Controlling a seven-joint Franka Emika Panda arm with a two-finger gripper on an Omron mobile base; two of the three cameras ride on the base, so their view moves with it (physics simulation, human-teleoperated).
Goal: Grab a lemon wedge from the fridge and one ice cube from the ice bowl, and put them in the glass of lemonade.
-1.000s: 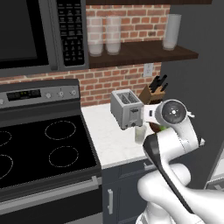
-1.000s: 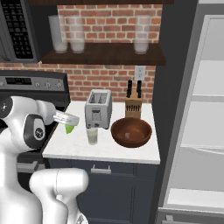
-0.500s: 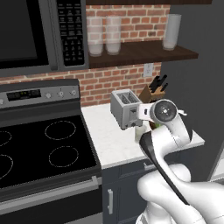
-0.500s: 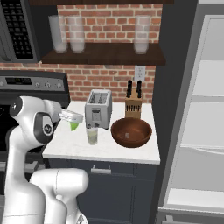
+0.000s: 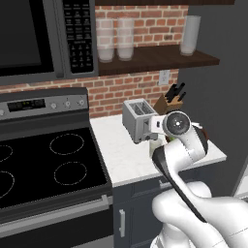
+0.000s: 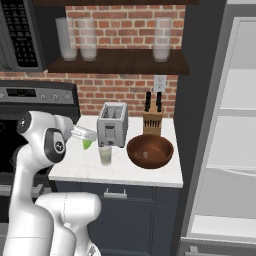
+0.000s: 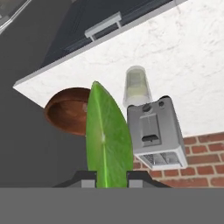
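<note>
My gripper (image 6: 84, 135) is shut on the lemon wedge (image 6: 88, 144), a small lime-green slice hanging above the white counter, just left of the glass of lemonade (image 6: 105, 155). In the hand view the lemon wedge (image 7: 107, 140) stands between my fingertips (image 7: 87, 178), with the glass of lemonade (image 7: 137, 86) beyond it. The ice bowl (image 6: 150, 150), wide and reddish-brown, sits right of the glass; the hand view has the ice bowl (image 7: 68, 109) beside the wedge. The fridge (image 6: 235, 145) stands open at the right with white shelves.
A silver toaster (image 6: 112, 130) and a knife block (image 6: 152, 120) stand behind the glass against the brick wall. Tall frosted glasses (image 6: 75, 37) line the shelf above. A black stove (image 5: 48, 164) lies left of the counter (image 5: 126, 155), under a microwave (image 5: 34, 38).
The arm has swung a little toward the glass, carrying the lemon wedge with it. The grip on the wedge is unchanged.
</note>
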